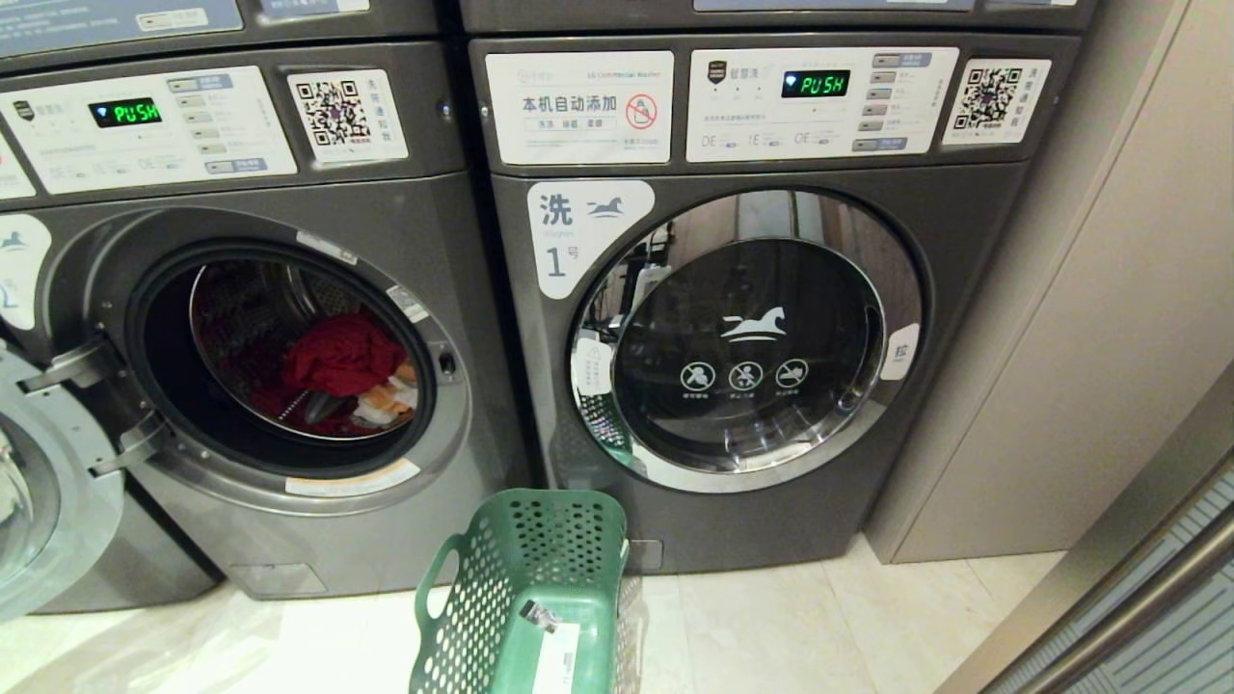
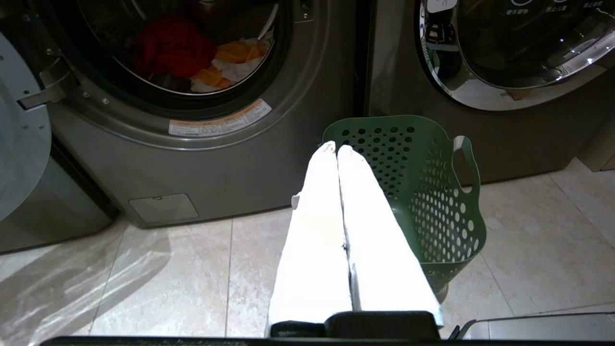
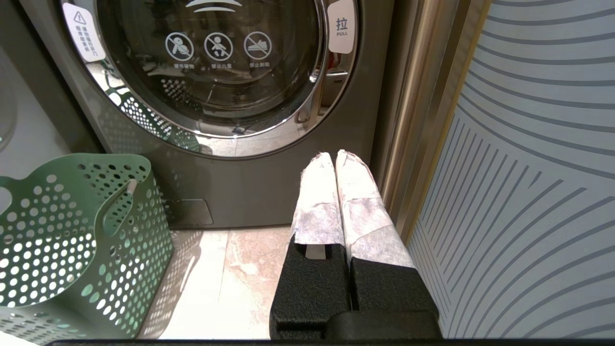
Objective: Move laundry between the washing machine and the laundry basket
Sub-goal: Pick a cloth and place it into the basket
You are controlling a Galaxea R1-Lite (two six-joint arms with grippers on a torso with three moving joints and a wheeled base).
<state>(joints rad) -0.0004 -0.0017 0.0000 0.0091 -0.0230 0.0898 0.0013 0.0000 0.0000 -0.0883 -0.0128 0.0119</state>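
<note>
The washing machine [image 1: 386, 231] on the left stands with its round door [image 1: 48, 492] swung open to the left. Laundry lies in its drum: a red garment [image 1: 342, 355] [image 2: 173, 45], with orange cloth [image 2: 235, 50] and white cloth [image 2: 230, 69] beside it. The green holed laundry basket [image 1: 540, 559] [image 2: 432, 192] [image 3: 72, 230] stands on the floor between the two machines, with no cloth showing in it. My left gripper [image 2: 336, 148] hangs shut and empty in front of the basket's near wall. My right gripper [image 3: 335, 156] is shut and empty, low before the right-hand machine. Neither arm shows in the head view.
The grey machine labelled 1 [image 1: 752, 337] on the right has its chrome-ringed door closed. A beige wall panel [image 1: 1109, 337] flanks it. A metal-framed striped glass panel [image 3: 528, 168] stands close beside my right gripper. Pale floor tiles [image 2: 168, 278] lie before the machines.
</note>
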